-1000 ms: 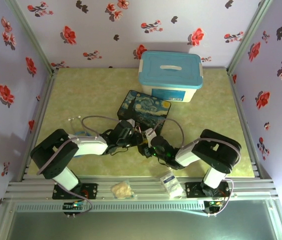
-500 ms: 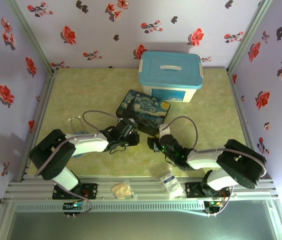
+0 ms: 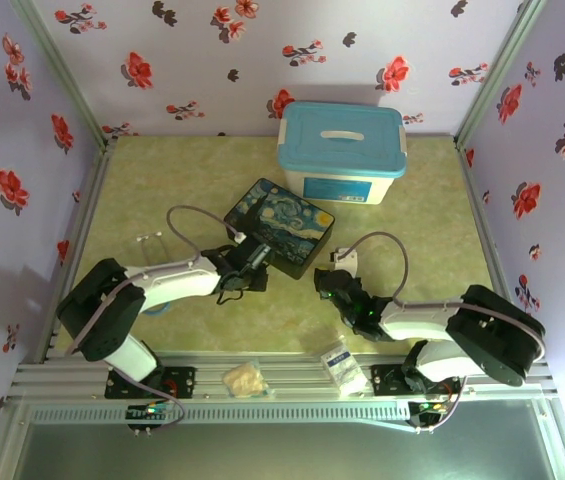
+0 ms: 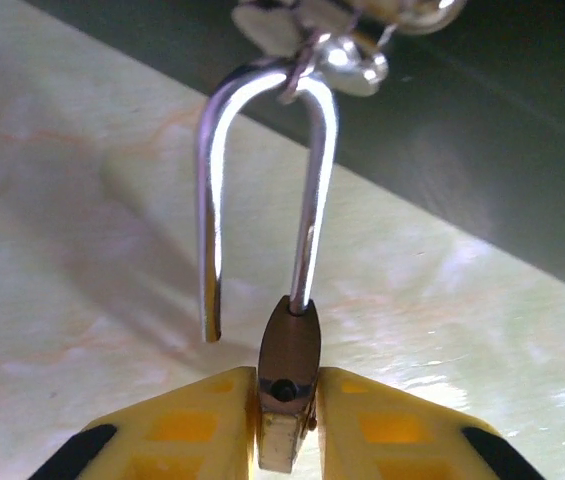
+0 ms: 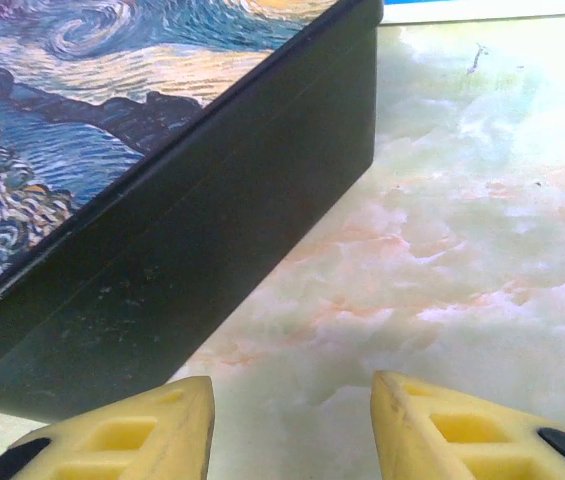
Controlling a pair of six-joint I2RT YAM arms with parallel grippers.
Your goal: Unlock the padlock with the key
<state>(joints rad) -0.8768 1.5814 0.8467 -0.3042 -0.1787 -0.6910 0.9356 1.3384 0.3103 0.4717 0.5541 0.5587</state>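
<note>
The padlock point(image 4: 289, 345) is pinched tight by the left hand point(image 4: 287, 400) near the middle of the counter point(image 3: 162, 180). Its silver loop point(image 4: 318, 180) is hooked through a little ring point(image 4: 305, 68) by the painted box point(image 3: 280, 225), and one end hangs free. The right hand point(image 5: 292, 420) is held open with nothing in it, just beside the box.

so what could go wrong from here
1. The left gripper pinches only the near end of the padlock, so it may twist or slip out.
2. The open shackle is hooked through a metal ring on the painted box; a pull may drag the box instead of freeing the lock.
3. The right gripper, open and empty, sits close to the box and might bump it.
</note>
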